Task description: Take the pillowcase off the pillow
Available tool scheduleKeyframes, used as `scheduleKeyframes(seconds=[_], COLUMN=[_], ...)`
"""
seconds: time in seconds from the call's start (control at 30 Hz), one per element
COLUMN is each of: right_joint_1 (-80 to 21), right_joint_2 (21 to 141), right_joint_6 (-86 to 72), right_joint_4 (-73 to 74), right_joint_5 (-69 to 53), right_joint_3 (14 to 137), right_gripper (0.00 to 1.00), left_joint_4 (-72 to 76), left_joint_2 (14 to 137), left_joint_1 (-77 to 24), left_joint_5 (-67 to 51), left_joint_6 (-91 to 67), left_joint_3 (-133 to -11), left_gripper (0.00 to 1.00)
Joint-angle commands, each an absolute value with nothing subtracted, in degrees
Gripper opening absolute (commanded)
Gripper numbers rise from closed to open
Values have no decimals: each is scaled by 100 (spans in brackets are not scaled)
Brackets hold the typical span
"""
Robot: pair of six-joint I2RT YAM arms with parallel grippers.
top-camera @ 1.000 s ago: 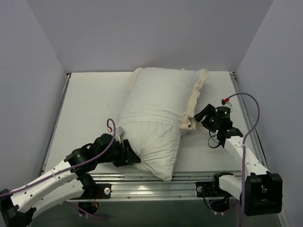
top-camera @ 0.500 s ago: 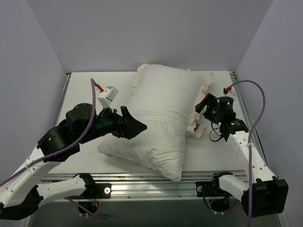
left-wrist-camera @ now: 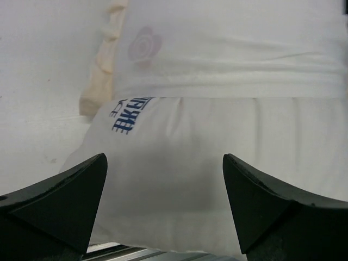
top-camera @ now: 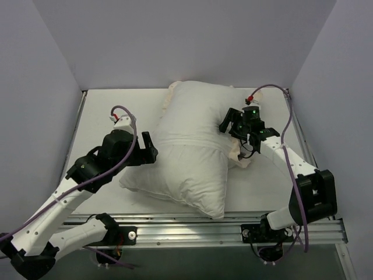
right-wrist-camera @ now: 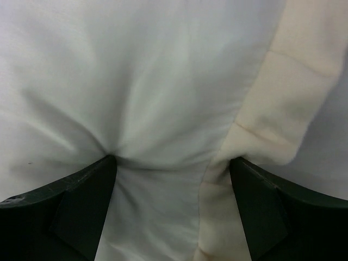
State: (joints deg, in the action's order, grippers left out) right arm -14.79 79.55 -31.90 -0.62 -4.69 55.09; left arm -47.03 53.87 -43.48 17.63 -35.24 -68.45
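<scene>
Peeking halfway out, the pillow (top-camera: 192,175) is still wearing the pillowcase (top-camera: 201,114), while the left gripper (top-camera: 149,147) and right gripper (top-camera: 229,123) are standing open.

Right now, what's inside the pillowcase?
The far part of the pillow fills the pillowcase; its near end sticks out bare. The covered part is hidden by fabric.

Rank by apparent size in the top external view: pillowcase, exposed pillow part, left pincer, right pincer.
1. pillowcase and exposed pillow part: largest, too alike to split.
2. left pincer and right pincer: far smaller, about equal.
</scene>
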Motion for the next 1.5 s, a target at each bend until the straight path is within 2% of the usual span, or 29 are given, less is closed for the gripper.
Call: scheduleKeyframes(seconds=[0.0, 0.07, 0.2, 0.37, 0.6, 0.8, 0.93, 1.17, 1.3, 1.47], right_joint_1=[-1836, -1942, -2258, -2619, -2689, -2900, -3392, -4779, -5440, -6228], right_joint_2=[8761, 9339, 10316, 11178, 10856, 9450, 8518, 7533, 7497, 7453], right_joint_6=[-2857, -2673, -2505, -2391, -1962, -1574, -1275, -800, -686, -721], right_joint_4=[-404, -404, -378, -193, 237, 378, 413, 668, 791, 993], right_joint_5=[-905, -1010, -1125, -1178, -537, 463, 904, 1642, 1995, 2451], right_joint_3=[6054, 6511, 7451, 8751, 9448, 8826, 7905, 6927, 6506, 6363], right_gripper=[81, 81, 81, 81, 84, 88, 90, 91, 93, 95], left_joint_4=[-4054, -3886, -2730, -1732, -1197, -1247, -1678, -1838, -1434, -880], left_joint_2=[5694, 6010, 6196, 6344, 6197, 5424, 4862, 4649, 4641, 4448], left_joint_1=[-3736, -3621, -3840, -5077, -5273, -5256, -5046, -3097, -2419, -2066], left_joint_5=[1083, 819, -463, -141, 377, 1097, 1608, 476, -226, -816], left_joint_6=[-3488, -3620, -4347, -4922, -4887, -4904, -4957, -5106, -5334, -5712], left_joint_3=[-6031, -5547, -4844, -4736, -4922, -4887, -4860, -4405, -3817, -3068], left_gripper=[95, 98, 100, 100, 100, 98, 97, 97, 97, 97])
